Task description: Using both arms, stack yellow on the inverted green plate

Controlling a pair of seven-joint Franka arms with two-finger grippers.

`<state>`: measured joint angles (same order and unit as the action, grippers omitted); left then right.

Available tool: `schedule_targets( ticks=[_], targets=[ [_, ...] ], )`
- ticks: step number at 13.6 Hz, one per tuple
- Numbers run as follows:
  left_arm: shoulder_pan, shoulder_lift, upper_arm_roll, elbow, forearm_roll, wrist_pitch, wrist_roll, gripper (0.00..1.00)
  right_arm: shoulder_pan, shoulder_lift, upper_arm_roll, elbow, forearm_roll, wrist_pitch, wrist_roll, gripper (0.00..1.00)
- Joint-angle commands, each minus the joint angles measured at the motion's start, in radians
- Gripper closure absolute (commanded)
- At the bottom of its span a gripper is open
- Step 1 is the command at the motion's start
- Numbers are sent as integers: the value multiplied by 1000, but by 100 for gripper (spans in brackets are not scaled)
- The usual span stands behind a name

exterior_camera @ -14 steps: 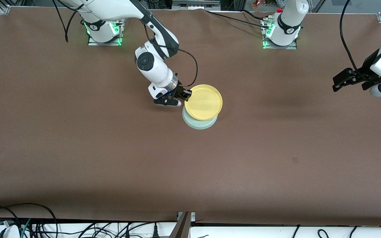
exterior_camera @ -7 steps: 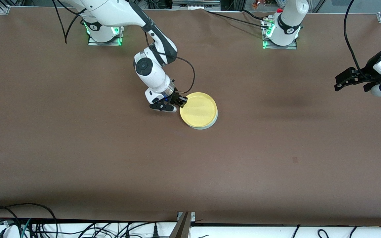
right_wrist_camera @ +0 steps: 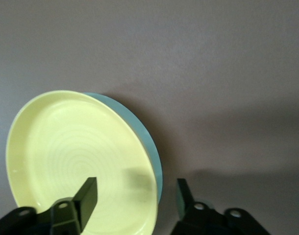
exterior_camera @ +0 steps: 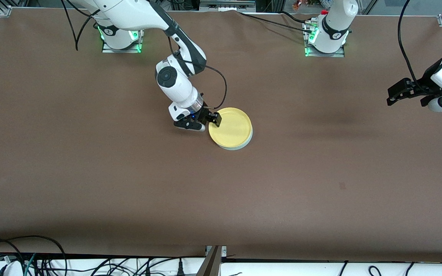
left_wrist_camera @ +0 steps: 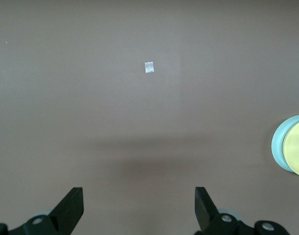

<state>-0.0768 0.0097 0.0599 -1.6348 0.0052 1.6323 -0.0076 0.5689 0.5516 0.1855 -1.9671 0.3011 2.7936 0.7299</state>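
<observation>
The bright yellow plate (exterior_camera: 231, 129) lies right way up on the pale green plate (exterior_camera: 246, 143) in the middle of the table; only a thin edge of the green one shows under it. My right gripper (exterior_camera: 210, 120) is open, its fingers astride the yellow plate's rim at the edge toward the right arm's end. In the right wrist view one finger (right_wrist_camera: 87, 195) is over the yellow plate (right_wrist_camera: 76, 152) and the other is outside the green rim (right_wrist_camera: 157, 166). My left gripper (exterior_camera: 392, 96) waits open and empty in the air at the left arm's end (left_wrist_camera: 138, 203).
The brown table top (exterior_camera: 129, 184) is bare around the stack. A small pale mark (left_wrist_camera: 149, 67) lies on the cloth under the left gripper. The stacked plates (left_wrist_camera: 291, 149) show at the edge of the left wrist view. Cables hang along the front edge.
My right gripper lowered the yellow plate onto the green plate, covering it, then opened its fingers off the rim. The left arm barely moved.
</observation>
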Motion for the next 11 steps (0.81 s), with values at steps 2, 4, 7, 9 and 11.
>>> schedule_targets(
  ticks=[2, 4, 7, 9, 11],
  targets=[
    [-12, 1, -6, 13, 30, 4, 18, 0, 11, -154, -125, 69, 1, -285, 13, 0],
    [-12, 3, -8, 15, 30, 4, 18, 0, 11, -189, -214, 163, -2, -447, 5, 0],
    [-12, 3, -21, 15, 30, 4, 17, 0, 11, -251, -360, 286, -49, -655, -42, 0],
    [-12, 4, -23, 16, 30, 4, 17, 0, 11, -313, -421, 320, -89, -768, -124, 0],
    [-12, 6, -23, 23, 30, 4, 17, 0, 11, -370, -471, 323, -123, -847, -251, 0]
  ],
)
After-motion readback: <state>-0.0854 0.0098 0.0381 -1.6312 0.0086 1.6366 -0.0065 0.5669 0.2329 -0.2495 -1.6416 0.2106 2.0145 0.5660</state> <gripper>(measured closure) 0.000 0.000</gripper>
